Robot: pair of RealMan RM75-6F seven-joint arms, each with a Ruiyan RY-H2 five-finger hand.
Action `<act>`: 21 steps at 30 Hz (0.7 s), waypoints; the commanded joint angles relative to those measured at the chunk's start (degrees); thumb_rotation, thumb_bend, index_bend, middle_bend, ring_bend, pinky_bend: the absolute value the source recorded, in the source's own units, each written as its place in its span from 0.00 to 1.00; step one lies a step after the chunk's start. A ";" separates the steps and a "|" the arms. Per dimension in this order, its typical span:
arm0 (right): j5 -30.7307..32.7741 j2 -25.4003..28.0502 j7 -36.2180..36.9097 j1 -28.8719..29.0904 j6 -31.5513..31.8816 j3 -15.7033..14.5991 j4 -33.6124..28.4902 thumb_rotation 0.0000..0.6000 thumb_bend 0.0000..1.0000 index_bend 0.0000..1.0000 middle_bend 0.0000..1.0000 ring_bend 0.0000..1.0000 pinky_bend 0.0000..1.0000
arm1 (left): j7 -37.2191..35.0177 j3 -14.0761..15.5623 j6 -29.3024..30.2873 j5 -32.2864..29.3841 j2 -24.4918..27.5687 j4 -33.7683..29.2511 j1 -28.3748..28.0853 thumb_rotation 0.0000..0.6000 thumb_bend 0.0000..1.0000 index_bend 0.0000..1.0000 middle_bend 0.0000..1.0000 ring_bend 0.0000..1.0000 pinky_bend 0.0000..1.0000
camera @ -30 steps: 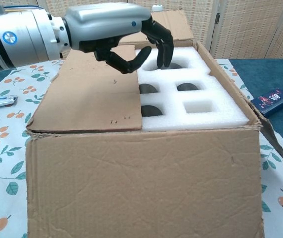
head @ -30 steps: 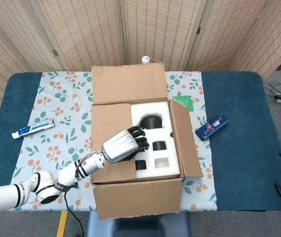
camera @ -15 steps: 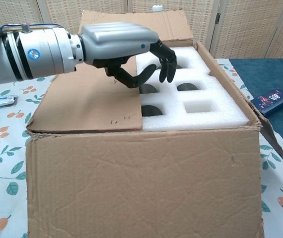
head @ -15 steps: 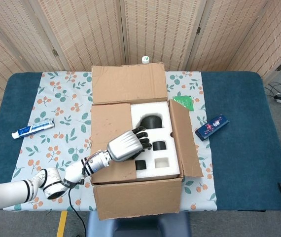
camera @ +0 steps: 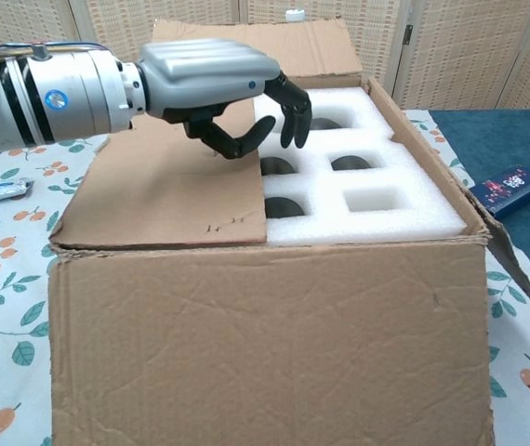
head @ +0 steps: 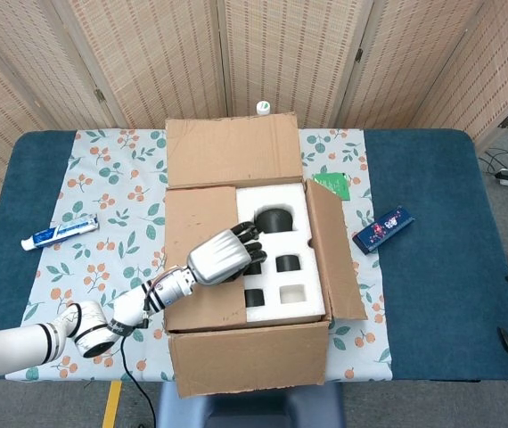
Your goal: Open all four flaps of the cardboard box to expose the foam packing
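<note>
The cardboard box [head: 249, 361] stands mid-table. Its back flap [head: 232, 152] is folded back, the right flap [head: 336, 254] leans outward, and the front flap [camera: 265, 344] hangs down. The left flap [head: 196, 223] still lies flat over the left part of the white foam [head: 281, 308], which has several dark recesses. My left hand [head: 223, 256] hovers just above that flap's inner edge, fingers hooked downward over the foam and the thumb beneath them, with nothing held. In the chest view the left hand [camera: 218, 84] floats above the flap [camera: 167, 181], apart from it. My right hand's fingers show at the right edge of the head view.
A toothpaste tube [head: 60, 233] lies on the floral cloth at the left. At the right of the box are a blue packet [head: 383, 228] and a green card [head: 332, 185]. A small white bottle [head: 263, 108] stands behind the box.
My left hand dipped toward the foam, then drew slightly back to the left and up. The left flap has not moved.
</note>
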 commanded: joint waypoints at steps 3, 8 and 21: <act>-0.08 0.10 0.06 0.15 -0.34 0.01 -0.16 0.47 0.43 0.20 0.02 0.09 0.08 | 1.22 0.23 -0.57 -1.15 0.23 0.10 0.13 1.00 0.82 0.39 0.43 0.28 0.20; -0.05 0.17 0.11 0.32 -0.78 0.05 -0.32 0.47 0.43 0.20 0.02 0.09 0.08 | 2.32 0.30 -0.23 -1.71 0.31 0.27 0.33 1.00 0.82 0.39 0.43 0.28 0.20; 0.02 0.30 0.16 0.59 -1.70 0.01 -0.60 0.47 0.43 0.20 0.02 0.09 0.08 | 5.30 0.37 0.02 -3.58 1.14 0.06 1.00 1.00 0.82 0.40 0.43 0.30 0.20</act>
